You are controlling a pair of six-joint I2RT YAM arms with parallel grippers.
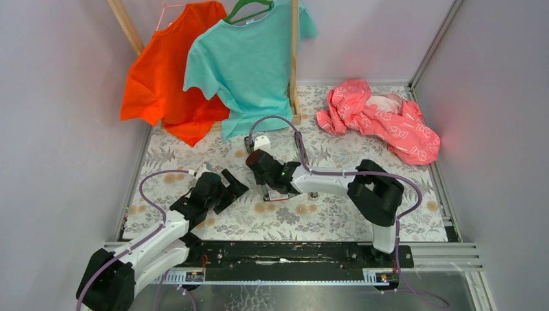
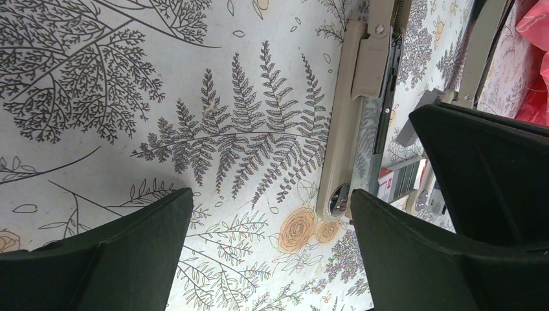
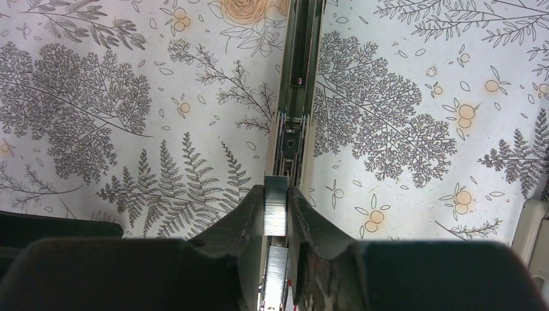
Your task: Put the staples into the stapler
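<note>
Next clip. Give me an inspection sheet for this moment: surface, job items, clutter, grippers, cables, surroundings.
Surface: flower-print cloth covers the table and lies flat.
Job's things: stapler lies opened, channel up; staple strip held in line with the channel; staple box beside the stapler.
Clutter: crumpled pink garment at the back right.
Grippers: right gripper shut on the staple strip; left gripper open, holding nothing, near the stapler.
Cables: purple cables loop along both arms; no snag seen.
Surroundings: orange shirt and teal shirt hang on a wooden rack; grey walls.
</note>
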